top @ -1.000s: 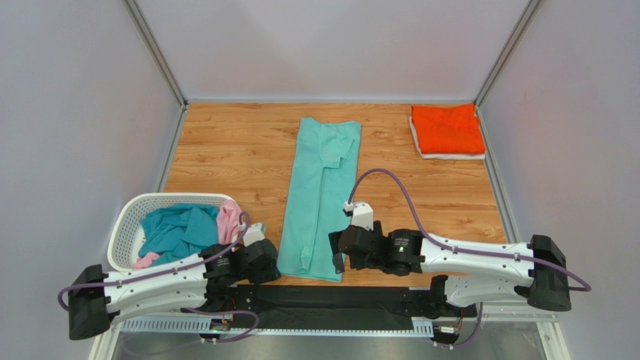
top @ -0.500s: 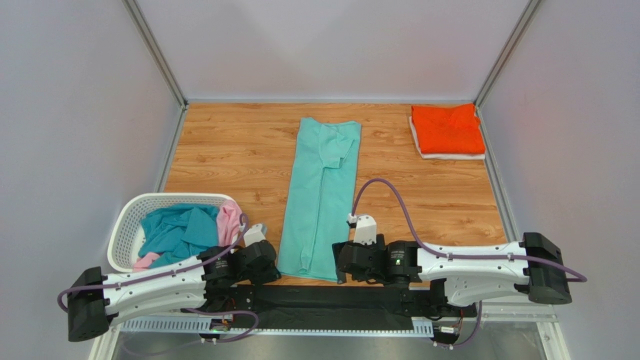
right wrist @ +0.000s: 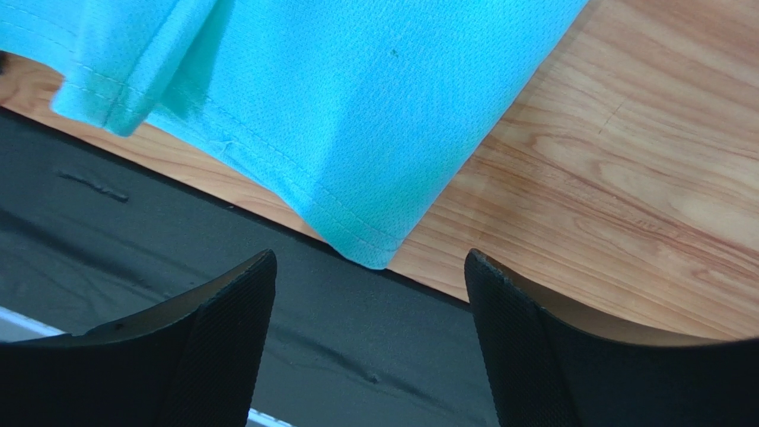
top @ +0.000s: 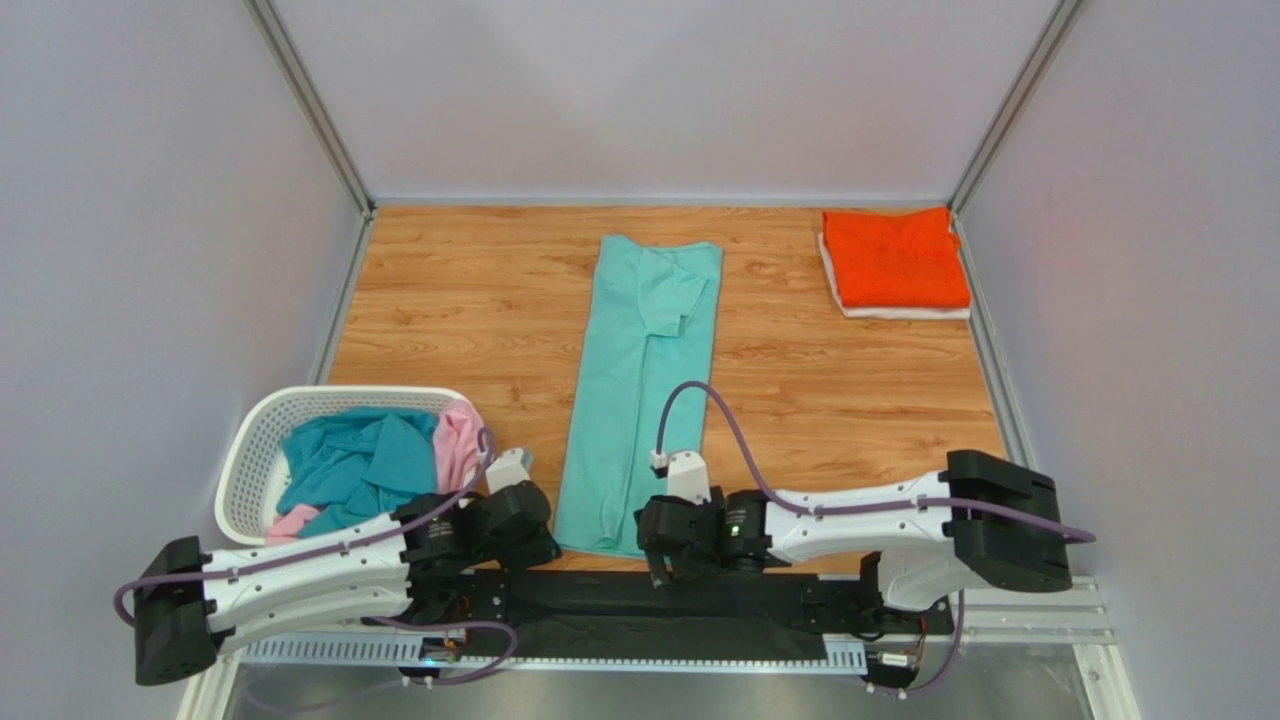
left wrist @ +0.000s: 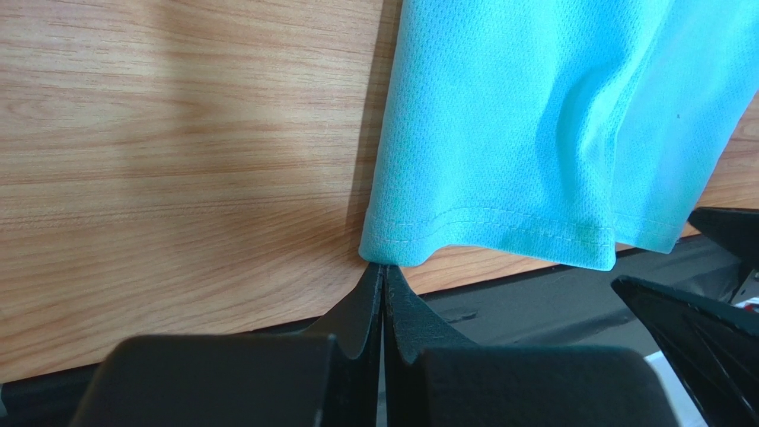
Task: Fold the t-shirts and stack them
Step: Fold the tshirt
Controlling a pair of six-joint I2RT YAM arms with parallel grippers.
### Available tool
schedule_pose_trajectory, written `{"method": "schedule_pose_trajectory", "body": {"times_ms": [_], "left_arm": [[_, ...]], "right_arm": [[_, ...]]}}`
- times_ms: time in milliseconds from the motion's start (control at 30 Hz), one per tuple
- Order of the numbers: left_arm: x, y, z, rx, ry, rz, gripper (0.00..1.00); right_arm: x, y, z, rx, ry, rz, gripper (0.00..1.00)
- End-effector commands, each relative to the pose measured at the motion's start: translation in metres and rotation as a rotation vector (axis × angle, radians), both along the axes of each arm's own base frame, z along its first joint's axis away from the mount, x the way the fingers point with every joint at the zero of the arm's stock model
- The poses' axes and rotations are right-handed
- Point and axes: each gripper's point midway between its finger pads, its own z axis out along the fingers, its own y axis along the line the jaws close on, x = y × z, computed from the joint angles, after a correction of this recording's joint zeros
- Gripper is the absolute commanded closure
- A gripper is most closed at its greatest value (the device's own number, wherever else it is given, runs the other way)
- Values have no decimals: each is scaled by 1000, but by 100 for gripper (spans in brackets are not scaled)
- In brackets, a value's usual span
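The mint-teal t-shirt (top: 639, 390) lies folded into a long strip down the middle of the wooden table. My left gripper (top: 535, 528) is shut at the strip's near left corner. In the left wrist view its tips (left wrist: 383, 267) pinch the hem corner of the shirt (left wrist: 534, 133). My right gripper (top: 657, 549) is open at the near right corner. In the right wrist view (right wrist: 367, 258) that corner of the shirt (right wrist: 356, 107) lies between and just ahead of its fingers, untouched. An orange t-shirt (top: 896, 255) lies folded on a white one (top: 902, 311) at the back right.
A white plastic laundry basket (top: 248, 458) at the near left holds a teal-blue shirt (top: 349, 458) and a pink one (top: 457, 443). A black mat (top: 646, 603) runs along the table's near edge under both grippers. Grey walls close in the left, right and back.
My right arm has swung left and nearer, bringing its open gripper to the shirt's near right corner. The left arm and the shirts have stayed put.
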Motion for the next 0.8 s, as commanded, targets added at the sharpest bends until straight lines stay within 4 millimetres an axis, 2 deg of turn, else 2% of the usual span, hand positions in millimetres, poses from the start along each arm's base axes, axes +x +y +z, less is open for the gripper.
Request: {"method": "schedule_pose_trajectory", "body": {"times_ms": [0,100,133,167,200,267,300,400,600,767], "left_arm": [[3,1,5,-1,-24,-2,100],[7,0,10,-7,-46,-2,100],[7,-1,11,-8,-51,-5,100],[8,-1,14,-12,-57,-5,100],[9,-1,15,-11,-61,-3,100],[11,0,17,-8,-75,1,100],[12,-1,19,-11,-81,2,100],[15,-4,27,-27,-100,-8,100],[24,-10,45,-40,-156,-22,100],[46,-15,72,-22,-263,5,100]], "right_arm": [[8,13,0,48,-15,-31,26],[13,9,-8,30,-21,-55,36],[15,8,-8,29,-30,-60,47],[16,8,-8,28,-33,-60,51],[16,8,-6,34,-39,-62,63],[20,7,-6,34,-55,-64,71],[21,7,-3,41,-64,-65,82],[24,7,3,56,-82,-61,100],[32,-1,19,72,-109,-66,100],[46,-4,47,93,-138,-60,100]]}}
